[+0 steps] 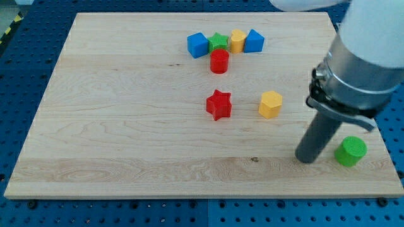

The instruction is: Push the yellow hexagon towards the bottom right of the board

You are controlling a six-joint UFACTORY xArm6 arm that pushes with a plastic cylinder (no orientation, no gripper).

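Toward the top edge of the wooden board (95, 126), left to right: blue cube (197, 45), green star (218, 42), yellow cylinder-like block (237, 40), blue wedge-shaped block (254, 40), packed in a row, touching or nearly so. Just below the green star, a red cylinder (219, 61), close under the row. Near the board's middle, a red star (219, 104), and to its right, clearly apart, the yellow hexagon (270, 104), standing free with bare wood on all sides. Farther right, near the bottom right corner, my tip (307, 157) resting on the wood, with a green cylinder (350, 151) just beside it on the right. No gripper on this rig, only the plain rod, holding nothing and touching no block as far as can be seen.

Judged step: approach, not yet contact. Tip now below and right of the hexagon, on the wrong side for the push. Best done by circling round to the hexagon's upper left, keeping wide of the red star, then pressing through its centre along a diagonal toward the bottom right corner. Off-centre contact likely to spin it aside. Worth watching the green cylinder, sitting near the intended path's end.
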